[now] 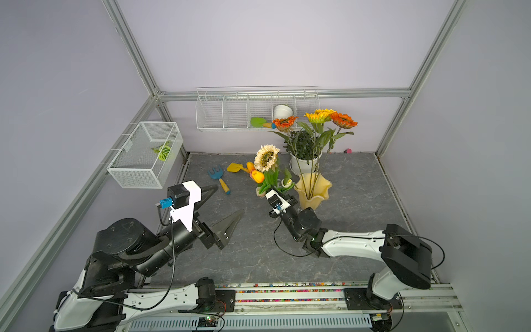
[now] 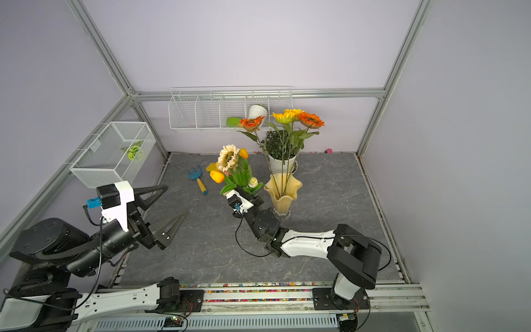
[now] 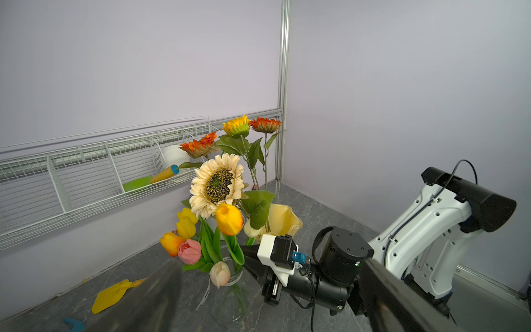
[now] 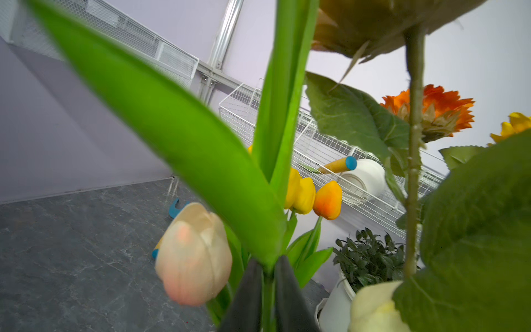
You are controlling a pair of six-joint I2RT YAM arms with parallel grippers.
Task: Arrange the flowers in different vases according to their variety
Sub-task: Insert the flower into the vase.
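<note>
While three sunflowers (image 1: 319, 115) fill one vase (image 1: 313, 193), another stands among tulips (image 1: 257, 176).

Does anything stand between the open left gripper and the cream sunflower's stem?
Yes. In the left wrist view the cream sunflower shows its head freely, but the orange tulip and green tulip leaves stand before its stem, and the right gripper sits at the neck of the clear glass vase.

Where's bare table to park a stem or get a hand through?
Free: right side, between yellow vase and right wall; front centre, between left gripper and right arm. Crowded: back middle, where clear vase, potted plant, trowel and rake cluster.
</note>
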